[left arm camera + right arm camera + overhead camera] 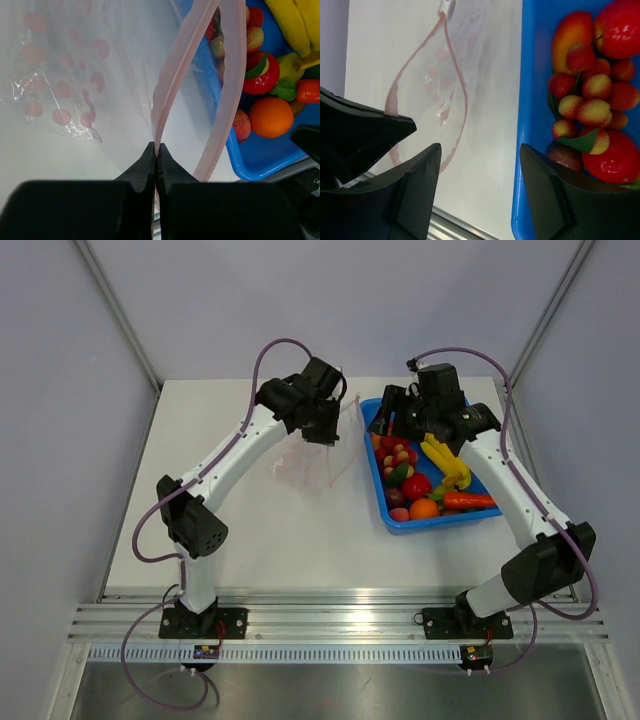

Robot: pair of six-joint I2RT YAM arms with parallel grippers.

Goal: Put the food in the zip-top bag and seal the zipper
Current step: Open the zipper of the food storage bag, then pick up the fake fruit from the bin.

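Observation:
The clear zip-top bag point(305, 465) with pink dots hangs from my left gripper point(322, 430), left of the blue tray. The left gripper point(156, 146) is shut on the bag's pink zipper strip point(175, 75); the other lip point(227, 90) bows away, so the mouth gapes. The bag's open mouth also shows in the right wrist view point(427, 90). The food point(425, 480), with banana point(447, 462), carrot point(468, 501), orange point(270, 117) and red fruits point(597, 110), lies in the tray. My right gripper point(392, 410) is open and empty over the tray's far left corner, its fingertips point(427, 155) straddling the tray's edge.
The rigid blue tray point(432, 523) sits right of centre on the white table, its left wall point(532, 90) close to the bag. Grey walls enclose the table at the back and sides. An aluminium rail point(330, 625) runs along the near edge.

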